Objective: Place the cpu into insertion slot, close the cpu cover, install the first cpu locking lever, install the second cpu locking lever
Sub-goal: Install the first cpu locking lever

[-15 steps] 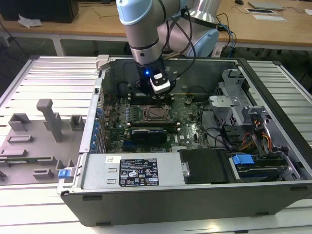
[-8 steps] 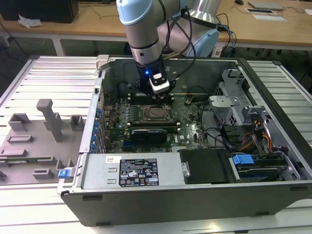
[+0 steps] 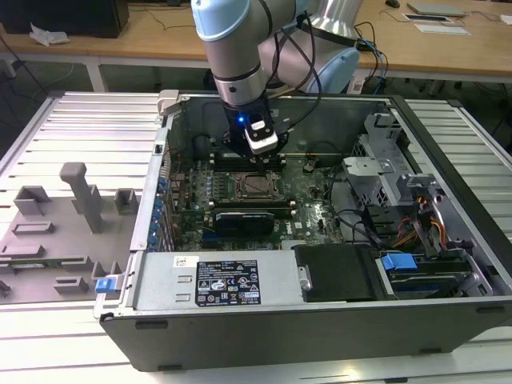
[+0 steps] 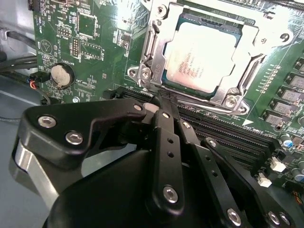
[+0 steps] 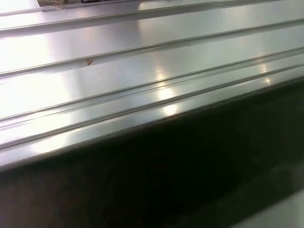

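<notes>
Gripper: I read the gripper [image 4: 164, 101] as closed. Its black fingers [image 4: 164, 142] are pressed together with nothing visible between them.
Tips: they sit just beside one corner of the cover [image 4: 153, 47]; I cannot tell whether they touch it.
Arm: the arm [image 3: 232, 48] reaches down into the open case [image 3: 320, 336], over the board [image 4: 95, 42].
Cover: it lies flat, framing the chip.
Cpu: the cpu [image 4: 202, 57] is seated in the slot, its silver top showing through the cover's cut-out. The slot itself is hidden beneath both.
Lever: a thin bar [image 4: 216, 110] runs along the cover edge nearest the tips; I cannot tell whether it is latched.
Board: it is green, with a coin cell [image 4: 61, 75] well apart from the cover. Long dark memory slots [image 4: 228, 135] run beside the cover on the gripper's side.
Table: in the first wrist view I see a ribbed metal table [image 5: 142, 47] next to a dark band.
Fixtures: grey fixtures [image 3: 80, 200] stand on the table at the exterior view's left of the case.
</notes>
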You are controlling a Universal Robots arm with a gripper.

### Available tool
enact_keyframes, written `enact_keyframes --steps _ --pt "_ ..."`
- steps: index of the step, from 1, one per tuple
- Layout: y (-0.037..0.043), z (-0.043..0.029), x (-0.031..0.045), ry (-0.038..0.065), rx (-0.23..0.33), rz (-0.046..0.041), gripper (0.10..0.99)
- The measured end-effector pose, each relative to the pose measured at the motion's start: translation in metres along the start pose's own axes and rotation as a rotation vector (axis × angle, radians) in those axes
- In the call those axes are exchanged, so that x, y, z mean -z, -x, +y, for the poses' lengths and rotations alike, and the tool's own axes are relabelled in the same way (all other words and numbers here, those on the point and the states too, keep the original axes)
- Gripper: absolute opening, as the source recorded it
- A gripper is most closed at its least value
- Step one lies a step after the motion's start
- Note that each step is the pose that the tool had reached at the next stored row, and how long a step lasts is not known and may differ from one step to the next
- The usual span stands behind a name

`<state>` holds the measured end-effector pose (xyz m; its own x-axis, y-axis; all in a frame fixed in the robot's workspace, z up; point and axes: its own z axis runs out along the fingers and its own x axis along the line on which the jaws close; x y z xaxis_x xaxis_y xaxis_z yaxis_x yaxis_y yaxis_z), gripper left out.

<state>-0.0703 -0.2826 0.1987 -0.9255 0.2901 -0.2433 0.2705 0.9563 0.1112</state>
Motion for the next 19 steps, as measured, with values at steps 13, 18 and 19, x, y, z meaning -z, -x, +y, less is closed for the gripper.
enact_keyframes --steps 13,18,19 --pt "0.0022 0.0011 0.0084 0.0 0.0 -0.0002 0.106" --pt "0.0015 0.0032 0.0084 0.002 -0.001 0.0005 0.106" --pt "0.0015 0.0034 0.0084 0.003 -0.001 0.0008 0.106"
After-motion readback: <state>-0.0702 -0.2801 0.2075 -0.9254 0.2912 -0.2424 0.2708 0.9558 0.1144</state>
